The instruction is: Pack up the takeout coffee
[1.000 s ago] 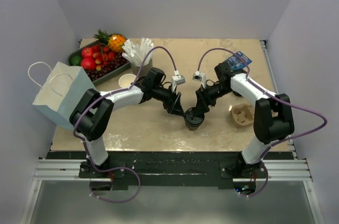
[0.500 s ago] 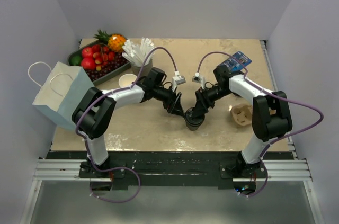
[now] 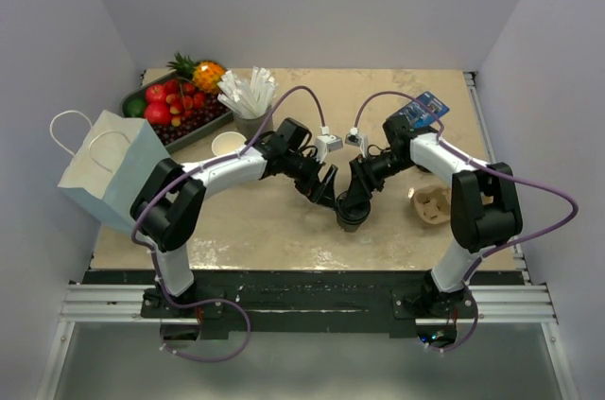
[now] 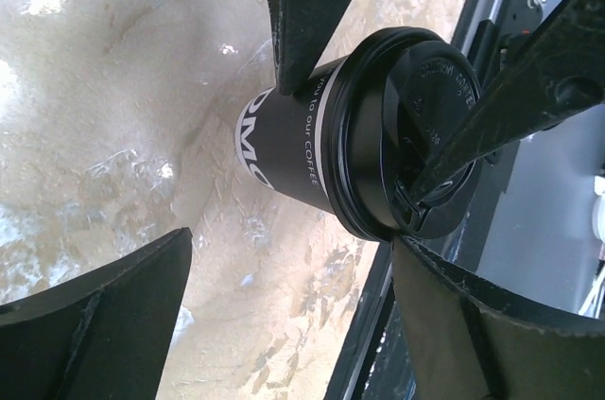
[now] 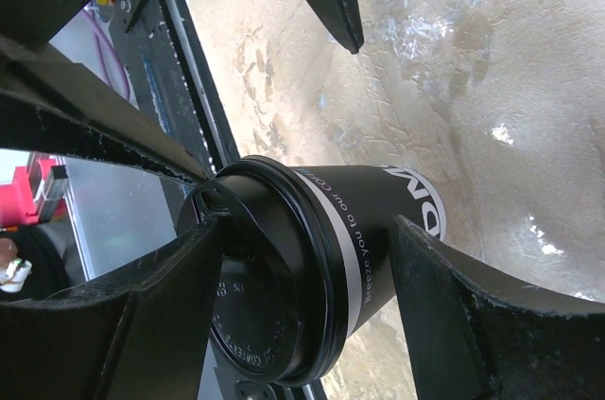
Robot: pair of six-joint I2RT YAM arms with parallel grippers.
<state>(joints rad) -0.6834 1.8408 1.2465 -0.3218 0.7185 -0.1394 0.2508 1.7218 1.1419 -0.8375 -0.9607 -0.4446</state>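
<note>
Cup (image 3: 350,218) stands upright on the table (image 3: 274,230), long axis vertical, toward the 6 o'clock edge. Right gripper (image 3: 351,203) clamps its lid and side. Left gripper (image 3: 325,188) has jaws wide and empty; cup sits just beside, at its 4 o'clock. Judgement: the right arm carries.

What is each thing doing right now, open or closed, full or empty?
takeout coffee, upright, black lid on
left gripper, open, one finger touching the takeout coffee
right gripper, closed around the takeout coffee
cup carrier, empty
paper cup stack, lidless
fruit tray, full
</note>
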